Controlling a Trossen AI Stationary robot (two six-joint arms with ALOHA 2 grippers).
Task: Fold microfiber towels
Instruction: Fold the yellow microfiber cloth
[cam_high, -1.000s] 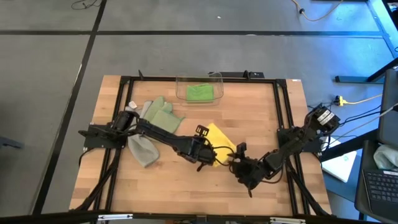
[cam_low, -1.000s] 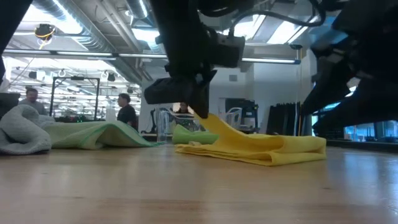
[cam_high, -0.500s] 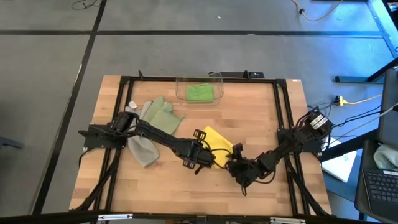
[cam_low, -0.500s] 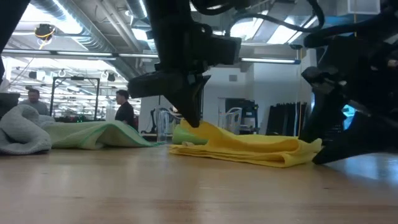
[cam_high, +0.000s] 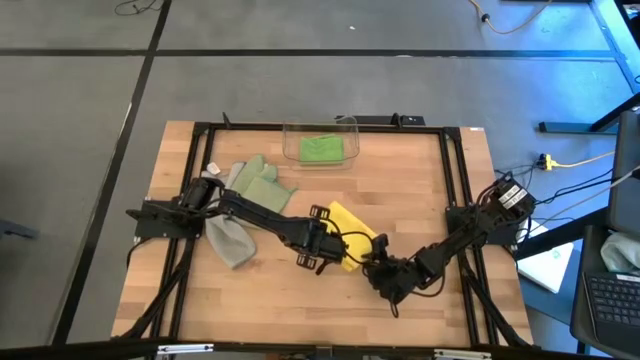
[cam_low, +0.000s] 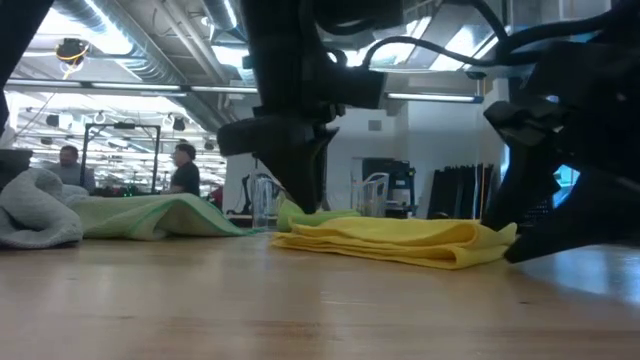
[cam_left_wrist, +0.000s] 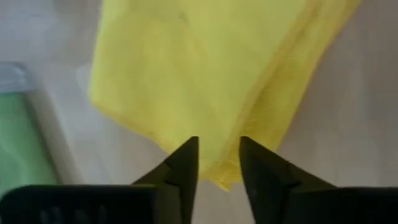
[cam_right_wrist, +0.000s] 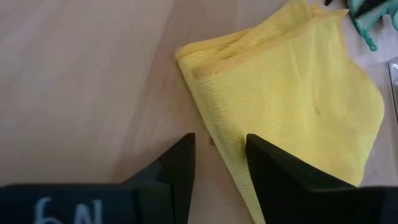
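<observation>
High view hides part of the yellow towel (cam_high: 349, 228) under the two grippers that meet over it, so its near edges cannot be traced there. From the low view, the left arm's dark body blocks the clear plastic bin (cam_high: 320, 143); only a sliver of bright green shows behind the yellow towel.

That bin stands at the table's far edge, beyond the yellow towel, and holds the bright green towel (cam_high: 321, 149), folded flat inside it.

Folded into a layered pad, the yellow towel lies flat on the wooden table (cam_high: 420, 190) near the middle, its long axis running diagonally between the two grippers. Its stacked edges show in the right wrist view (cam_right_wrist: 292, 93).

The left gripper (cam_left_wrist: 216, 163) hangs over one corner of the yellow towel, fingers apart with nothing between them. The right gripper (cam_right_wrist: 219, 157) sits at the opposite folded edge, fingers also apart, gripping nothing.

Left of the yellow towel lie the pale sage towel (cam_high: 258, 180), loosely spread, and the grey towel (cam_high: 230, 243), bunched up, partly covered by the left arm.
</observation>
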